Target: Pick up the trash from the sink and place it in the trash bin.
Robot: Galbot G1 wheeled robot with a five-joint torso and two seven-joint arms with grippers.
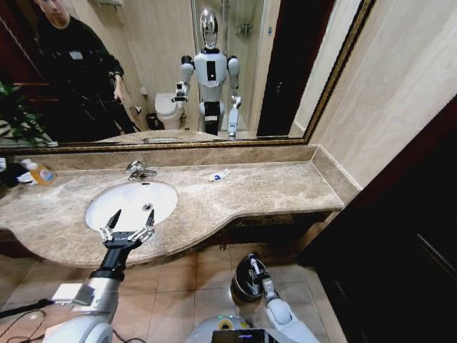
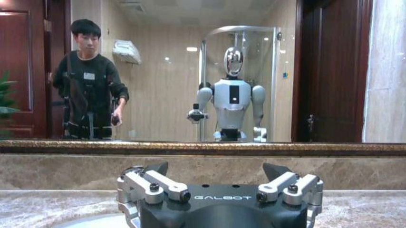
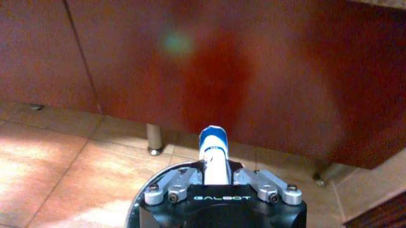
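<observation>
The left hand (image 1: 127, 230) hovers over the near rim of the sink (image 1: 163, 194), its fingers (image 1: 113, 218) spread wide and gripping nothing. Beyond its fingertips the white bowl lies bare, with the drain (image 1: 147, 207) a little past the hand and the faucet (image 1: 138, 170) at the far rim. The tabletop (image 1: 271, 189) is beige marble with a curved front edge. On it, beyond the hand and off to its right near the back ledge, lies one small white tube with a blue end (image 1: 219, 175). Far to the hand's left, at the back of the tabletop, stands a bottle (image 1: 42, 174) with an orange label.

A gold-framed mirror (image 1: 285, 64) runs the length of the wall behind, and the left wrist view looks straight into it over the hand (image 2: 219, 183).

The right hand (image 1: 255, 270) is down low by the floor (image 1: 178, 286), directly over the bin (image 1: 243, 286), whose shiny rim sits just under it. Its fingers (image 3: 184, 176) are closed on another white tube with a blue end (image 3: 214, 149), which sticks out past the fingertips. Ahead of that hand is the red-brown cabinet (image 3: 254, 66) on short metal legs (image 3: 154, 140) above tan tiles.
</observation>
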